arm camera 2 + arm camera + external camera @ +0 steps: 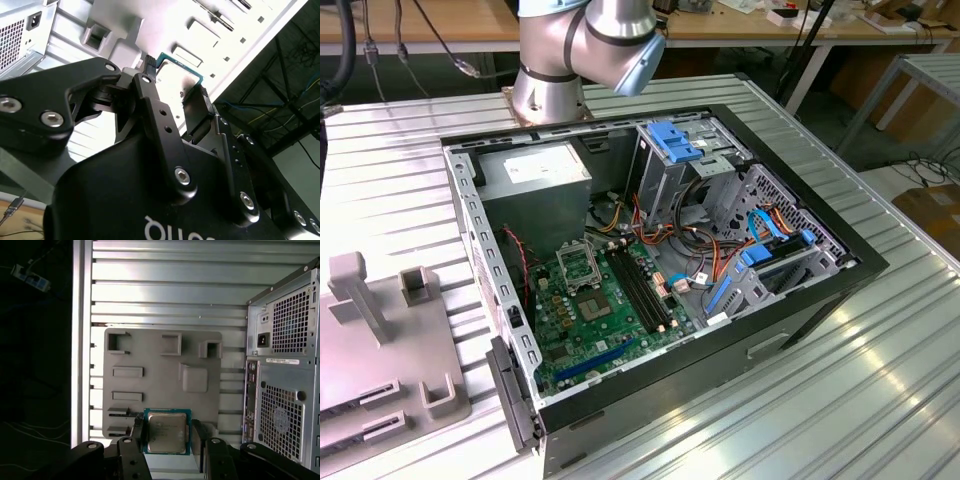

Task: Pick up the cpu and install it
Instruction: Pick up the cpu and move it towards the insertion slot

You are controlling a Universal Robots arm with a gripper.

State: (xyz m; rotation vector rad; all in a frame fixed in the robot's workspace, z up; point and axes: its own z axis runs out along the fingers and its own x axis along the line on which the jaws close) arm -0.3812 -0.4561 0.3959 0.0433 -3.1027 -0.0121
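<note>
The cpu (166, 431) is a small square chip with a dull grey metal top and a green rim. It sits between the black fingers (136, 437) of my gripper (167, 437), which is shut on its two opposite edges. In the first wrist view it hangs high above the grey fixture tray (160, 365). In the second wrist view the cpu (176, 75) shows between the fingertips (150, 95), with the gripper (177, 92) closed around it. The green motherboard (610, 325) lies inside the open computer case (820, 300), and its shiny socket frame (575, 262) stands hinged up.
The arm's base (555, 85) stands behind the case on the ribbed metal table (840, 400). The grey tray (380, 350) with upright holders lies at the exterior view's left. Cables, blue drive brackets (675, 140) and black memory slots (640, 285) crowd the case. The case's rear panel (282, 390) stands beside the tray.
</note>
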